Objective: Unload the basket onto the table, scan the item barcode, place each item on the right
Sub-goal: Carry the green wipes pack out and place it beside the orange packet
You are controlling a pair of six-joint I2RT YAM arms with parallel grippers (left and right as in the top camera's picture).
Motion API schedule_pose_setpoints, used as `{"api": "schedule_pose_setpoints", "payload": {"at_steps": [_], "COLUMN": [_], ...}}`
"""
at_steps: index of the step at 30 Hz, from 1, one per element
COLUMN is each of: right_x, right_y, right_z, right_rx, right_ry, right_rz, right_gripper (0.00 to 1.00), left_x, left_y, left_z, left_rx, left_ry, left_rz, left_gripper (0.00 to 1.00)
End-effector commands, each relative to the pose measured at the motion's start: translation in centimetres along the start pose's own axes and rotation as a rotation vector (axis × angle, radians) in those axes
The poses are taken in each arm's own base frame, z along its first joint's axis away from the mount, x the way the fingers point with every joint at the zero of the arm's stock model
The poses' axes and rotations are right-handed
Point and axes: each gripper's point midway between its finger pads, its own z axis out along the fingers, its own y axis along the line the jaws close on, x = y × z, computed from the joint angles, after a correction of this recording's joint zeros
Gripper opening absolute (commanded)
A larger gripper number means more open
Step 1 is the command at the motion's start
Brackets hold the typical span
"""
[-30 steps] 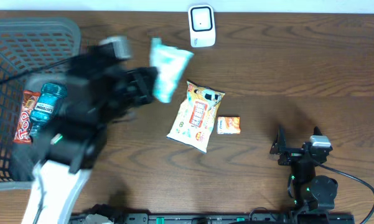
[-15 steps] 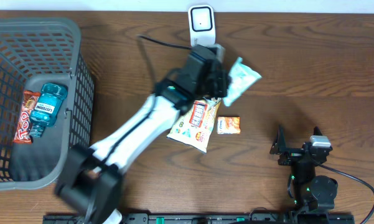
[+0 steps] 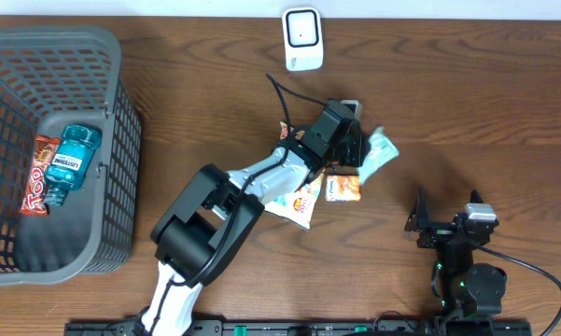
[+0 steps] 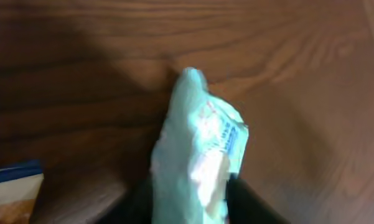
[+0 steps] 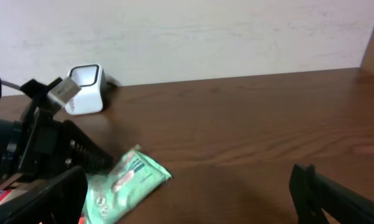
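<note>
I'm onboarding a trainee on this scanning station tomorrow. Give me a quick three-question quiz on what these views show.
1. True or false: the right gripper is open, with nothing between its fingers.
2. Which is at the mint-green packet? A: the left gripper. B: the right gripper. C: neither.
3. How many items lie in the basket?

Key:
1. True.
2. A.
3. Two: the blue bottle and the red snack bar.
</note>
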Motion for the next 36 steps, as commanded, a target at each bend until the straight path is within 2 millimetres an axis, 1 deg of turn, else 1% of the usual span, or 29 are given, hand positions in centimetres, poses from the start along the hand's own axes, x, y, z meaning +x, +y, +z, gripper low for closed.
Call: {"api": "schedule_pose_setpoints", "payload": {"at_steps": [1, 3, 6, 9, 11, 12, 13, 15, 19, 21, 23, 26, 28, 30, 32, 34, 36], "right_x": [0.0, 0.0, 0.0, 0.0, 0.0, 0.0, 0.0, 0.0, 0.0, 0.0, 0.0, 0.0, 0.0, 0.0, 0.0, 0.0, 0.0], "right_y": [-0.4, -0.4, -0.4, -0.4, -0.4, -0.4, -0.4, -0.4, -0.4, -0.4, -0.4, -0.4, -0.4, -0.4, -0.4, -0.4, -0.4], "right_z": [0.0, 0.0, 0.0, 0.0, 0.0, 0.0, 0.0, 0.0, 0.0, 0.0, 0.0, 0.0, 0.0, 0.0, 0.0, 0.0, 0.0], "right_rx": [0.016, 0.016, 0.016, 0.016, 0.016, 0.016, 0.016, 0.016, 0.016, 0.016, 0.016, 0.016, 0.016, 0.016, 0.016, 0.016, 0.016], "right_ry": [-0.003, -0.003, -0.003, -0.003, -0.003, -0.003, -0.003, -0.003, -0.003, -0.003, -0.003, -0.003, -0.003, -0.003, -0.003, -0.003, -0.003], "right_rz": [-0.008, -0.008, -0.008, -0.008, -0.008, -0.008, -0.008, -0.007, -0.008, -0.008, -0.008, -0.008, -0.008, -0.008, -0.008, -0.008, -0.008], "right_gripper": [0.99, 0.99, 0.99, 0.99, 0.99, 0.99, 0.99, 0.99, 0.99, 0.99, 0.99, 0.99, 0.99, 0.99, 0.99, 0.99, 0.99], "left_x": [-1.2, -1.8, -3.0, -5.0, -6.7, -7.7, -8.3, -9.6, -11.6, -12.6, -13.4, -14.2, -14.4, -14.6, -14.5, -14.1, -13.4], "left_y": [-0.9, -1.6, -3.1, -4.5, -4.7, -4.5, -4.4, -4.1, -3.9, -2.4, -0.7, 1.1, 2.1, 3.1, 4.3, 6.8, 10.2], "left_z": [-0.6, -1.2, -3.0, -6.0, -8.7, -10.6, -12.0, -15.6, -23.4, -27.7, -31.8, -37.8, -41.3, -44.5, -47.2, -49.9, -52.8], "left_rx": [0.021, 0.032, 0.053, 0.056, 0.016, -0.019, -0.043, -0.090, -0.150, -0.236, -0.328, -0.434, -0.493, -0.555, -0.632, -0.773, -0.933], "left_ry": [-0.032, -0.045, -0.075, -0.127, -0.179, -0.212, -0.233, -0.277, -0.361, -0.434, -0.510, -0.604, -0.658, -0.706, -0.732, -0.739, -0.750], "left_rz": [-0.003, 0.002, 0.014, 0.038, 0.071, 0.089, 0.102, 0.137, 0.216, 0.188, 0.160, 0.200, 0.223, 0.248, 0.278, 0.275, 0.183], "left_gripper": [0.57, 0.66, 0.68, 0.68, 0.68, 0.68, 0.68, 0.68, 0.68, 0.72, 0.80, 0.86, 0.90, 0.91, 0.91, 0.91, 0.91]}}
